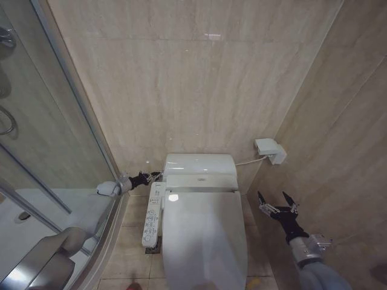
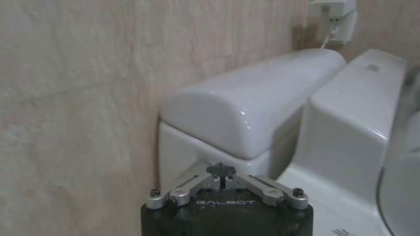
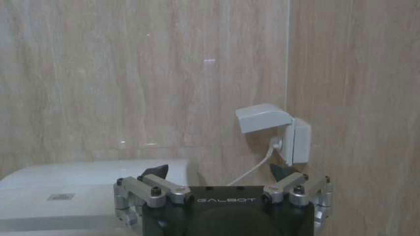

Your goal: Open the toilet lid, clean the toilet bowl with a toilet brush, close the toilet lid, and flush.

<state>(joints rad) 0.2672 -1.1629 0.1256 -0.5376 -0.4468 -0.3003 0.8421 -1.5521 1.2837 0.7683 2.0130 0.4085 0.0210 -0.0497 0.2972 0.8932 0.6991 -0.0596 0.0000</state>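
Observation:
The toilet lid point(image 1: 203, 241) lies shut over the toilet bowl, hiding the inside. The white button panel point(image 1: 153, 215) runs along the toilet's left side. My left gripper point(image 1: 147, 177) is shut and empty, its tips close to the left end of the white tank point(image 1: 199, 164). The left wrist view shows the left gripper point(image 2: 222, 172) with its fingertips together, just short of the tank's point(image 2: 253, 113) side wall. My right gripper point(image 1: 277, 203) hangs open and empty to the right of the toilet, near the side wall. In the right wrist view the right gripper point(image 3: 219, 173) points at the back wall. The toilet brush is out of view.
A curved glass shower enclosure point(image 1: 54, 169) stands on the left, close to the left arm. A white socket box point(image 1: 270, 150) with a cable sits on the side wall to the right of the tank, also in the right wrist view point(image 3: 276, 130). Something small and red point(image 1: 134, 285) lies on the floor tiles.

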